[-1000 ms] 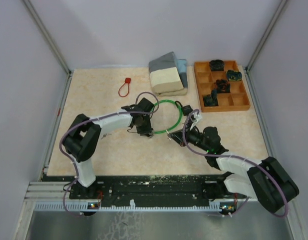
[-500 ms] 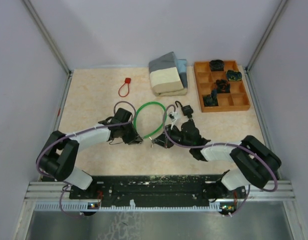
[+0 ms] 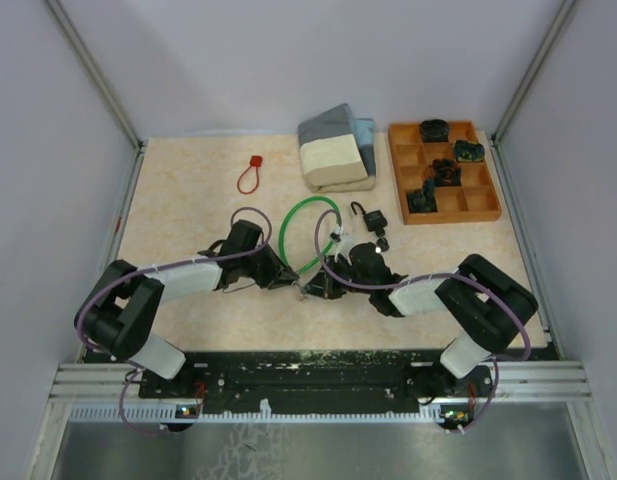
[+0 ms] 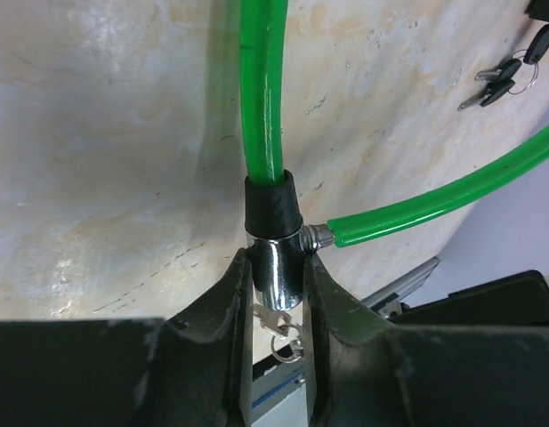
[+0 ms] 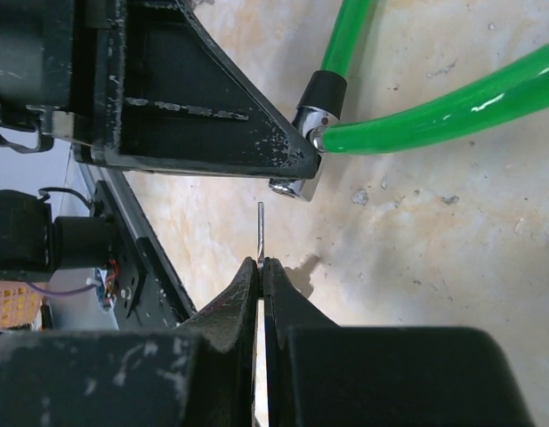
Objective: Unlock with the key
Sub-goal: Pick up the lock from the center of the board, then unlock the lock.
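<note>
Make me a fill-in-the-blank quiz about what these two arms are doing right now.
1. The left gripper is clamped on the chrome end of a ____ cable lock.
2. The right gripper pinches a thin metal ____.
3. Its blade is ____ yet inside the lock's barrel.
4. The wooden tray sits on the table, in its far ____ corner.

Missing words: green; key; not; right

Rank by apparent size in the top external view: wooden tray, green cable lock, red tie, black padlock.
1. wooden tray, largest footprint.
2. green cable lock, its loop spanning less than the tray.
3. red tie and black padlock: both small and too alike to rank.
</note>
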